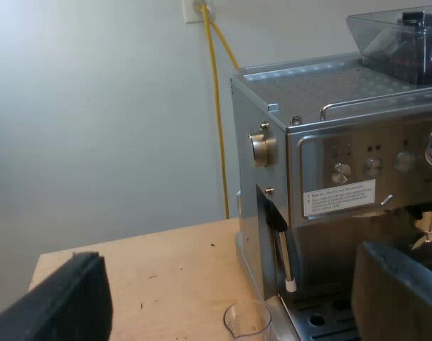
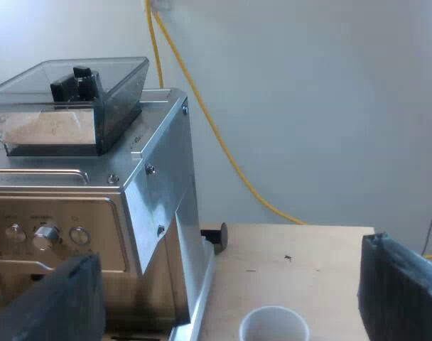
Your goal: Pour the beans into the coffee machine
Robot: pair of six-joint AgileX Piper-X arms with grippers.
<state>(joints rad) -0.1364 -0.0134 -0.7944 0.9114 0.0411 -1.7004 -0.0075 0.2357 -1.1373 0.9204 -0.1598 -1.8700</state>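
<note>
Wooden table (image 1: 166,263) bears our espresso machine (image 1: 330,177), its bean hopper (image 2: 120,103) on top wearing a lid (image 2: 106,69); with left gripper (image 1: 230,256) and right gripper (image 2: 230,252) both spread empty, we risk no spill off that lid.

A light wooden table (image 1: 166,263) is seen, with an espresso machine (image 1: 358,142) set on it. A clear measuring glass (image 1: 248,323) is stood upright just beside the machine's base, and a white mug (image 2: 274,325) is placed near its other side. A small dark round object (image 2: 221,236) is seen against that side.
</note>
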